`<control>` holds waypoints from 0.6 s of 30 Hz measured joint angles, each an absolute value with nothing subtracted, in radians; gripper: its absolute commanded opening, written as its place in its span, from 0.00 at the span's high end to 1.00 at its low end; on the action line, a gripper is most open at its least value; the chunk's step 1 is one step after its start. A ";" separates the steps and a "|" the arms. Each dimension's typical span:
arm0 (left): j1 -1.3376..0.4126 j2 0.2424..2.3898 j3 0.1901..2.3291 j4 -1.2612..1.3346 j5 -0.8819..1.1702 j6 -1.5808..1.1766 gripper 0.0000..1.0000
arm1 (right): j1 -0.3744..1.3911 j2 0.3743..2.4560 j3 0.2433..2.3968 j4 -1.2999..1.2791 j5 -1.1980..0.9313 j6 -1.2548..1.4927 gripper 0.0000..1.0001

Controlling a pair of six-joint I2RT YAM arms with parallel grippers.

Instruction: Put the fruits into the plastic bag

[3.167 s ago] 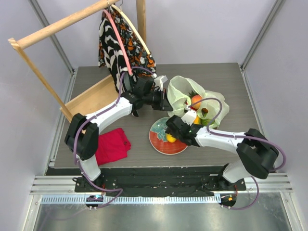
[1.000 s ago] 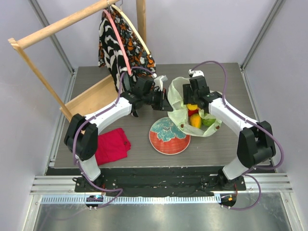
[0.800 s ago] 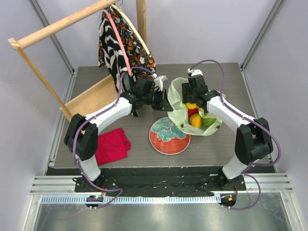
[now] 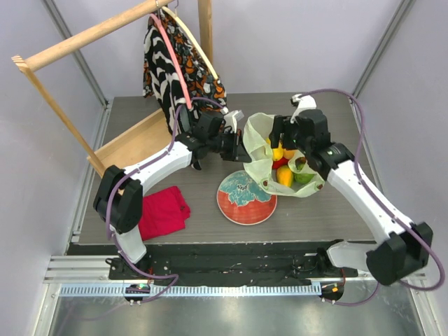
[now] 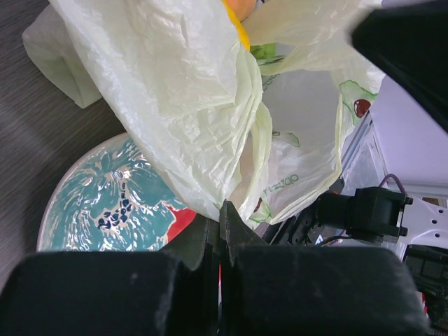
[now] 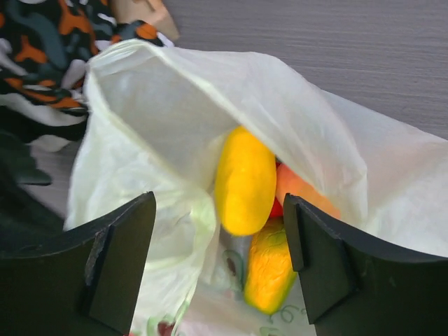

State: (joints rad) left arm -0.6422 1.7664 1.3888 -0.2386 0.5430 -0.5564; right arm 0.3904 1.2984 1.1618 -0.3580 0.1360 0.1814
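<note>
The pale yellow-green plastic bag (image 4: 266, 150) lies open right of centre, with fruits inside: a yellow mango (image 6: 244, 180), an orange one (image 6: 268, 274), a peach (image 6: 301, 192), a bit of red pepper (image 4: 281, 163) and a green fruit (image 4: 302, 177). My left gripper (image 4: 241, 148) is shut on the bag's left edge (image 5: 227, 199) and holds it up. My right gripper (image 4: 278, 133) is open and empty, just above the bag's mouth; its fingers (image 6: 119, 259) frame the mango in the right wrist view. The pineapple is not visible.
The red plate with teal pattern (image 4: 241, 198) sits empty in front of the bag; it also shows in the left wrist view (image 5: 105, 203). A red folded cloth (image 4: 163, 212) lies at front left. A patterned garment (image 4: 175, 66) hangs from a wooden rack (image 4: 84, 35) at the back left.
The right arm carried a yellow fruit from the plate to the bag, let it go and drew back to the right. The plate is now empty. The left gripper has kept its hold.
</note>
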 measured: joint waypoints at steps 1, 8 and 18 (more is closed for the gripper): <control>-0.642 1.766 1.389 -0.238 0.543 -0.556 1.00 | 0.390 1.259 1.149 -0.366 0.121 0.191 0.23; -0.642 1.766 1.389 -0.238 0.543 -0.557 1.00 | 0.392 1.164 1.048 -0.484 0.145 0.245 0.28; -0.642 1.766 1.388 -0.238 0.543 -0.560 1.00 | 0.392 1.261 1.018 -0.568 0.276 0.358 0.24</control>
State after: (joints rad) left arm -0.6422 1.7664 1.3884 -0.2382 0.5434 -0.5598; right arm 0.3916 1.2606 1.0176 -0.5682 0.2760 0.3576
